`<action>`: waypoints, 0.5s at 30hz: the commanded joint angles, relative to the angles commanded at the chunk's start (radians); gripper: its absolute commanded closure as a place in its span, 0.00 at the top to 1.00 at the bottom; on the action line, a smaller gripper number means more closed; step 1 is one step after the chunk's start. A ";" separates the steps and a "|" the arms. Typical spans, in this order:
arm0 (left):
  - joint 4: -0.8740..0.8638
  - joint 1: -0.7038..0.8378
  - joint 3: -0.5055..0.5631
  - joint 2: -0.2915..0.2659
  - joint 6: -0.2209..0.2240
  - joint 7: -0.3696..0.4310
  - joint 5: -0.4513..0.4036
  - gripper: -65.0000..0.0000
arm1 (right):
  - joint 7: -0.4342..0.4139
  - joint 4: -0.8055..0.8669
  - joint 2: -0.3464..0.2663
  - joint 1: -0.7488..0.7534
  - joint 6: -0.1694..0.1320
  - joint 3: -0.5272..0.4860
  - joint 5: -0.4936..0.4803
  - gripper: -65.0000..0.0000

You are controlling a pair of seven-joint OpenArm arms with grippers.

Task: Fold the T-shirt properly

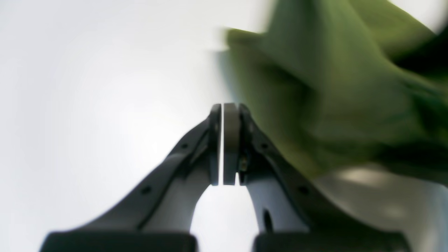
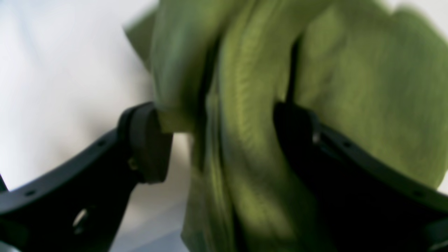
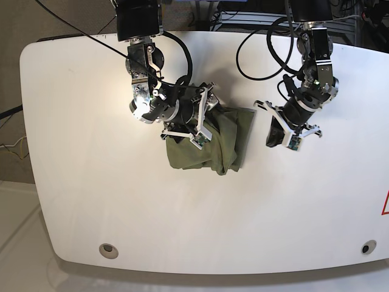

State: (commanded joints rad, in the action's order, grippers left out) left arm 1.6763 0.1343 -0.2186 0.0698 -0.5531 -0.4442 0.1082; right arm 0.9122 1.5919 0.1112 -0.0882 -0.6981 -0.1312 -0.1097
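The olive-green T-shirt (image 3: pixel 222 143) lies bunched in a crumpled heap near the middle of the white table (image 3: pixel 91 194). My right gripper (image 3: pixel 203 115) sits at the heap's upper left edge. In the right wrist view its fingers (image 2: pixel 147 140) stand wide apart, open, with a thick fold of the T-shirt (image 2: pixel 245 122) hanging between them. My left gripper (image 3: pixel 275 131) hovers just right of the heap, apart from it. In the left wrist view the left gripper (image 1: pixel 223 108) is shut with nothing in it, and the blurred T-shirt (image 1: pixel 332 87) fills the upper right.
Black cables (image 3: pixel 261 42) loop from both arm bases at the table's far edge. Two round holes (image 3: pixel 109 249) sit near the front corners. The table's rounded edge runs close on the left and front.
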 joint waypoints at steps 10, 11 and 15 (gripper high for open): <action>-0.006 -0.002 -0.091 0.029 -0.002 0.000 -0.002 0.00 | 0.002 0.000 0.023 -0.002 0.000 -0.003 -0.005 0.70; -0.006 -0.002 -0.091 0.032 -0.002 0.000 -0.002 0.00 | 0.002 0.002 0.028 -0.005 0.000 -0.003 -0.005 0.70; -0.006 -0.003 -0.091 0.032 -0.002 0.000 -0.002 0.00 | 0.006 0.002 0.034 -0.023 0.000 -0.009 -0.012 0.70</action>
State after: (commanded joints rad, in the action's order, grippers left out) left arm 1.6701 0.1312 -0.3092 0.1020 -0.5547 -0.4442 0.1066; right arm 0.9183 1.5934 0.1450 -0.1112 -0.6981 -0.1404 -0.1220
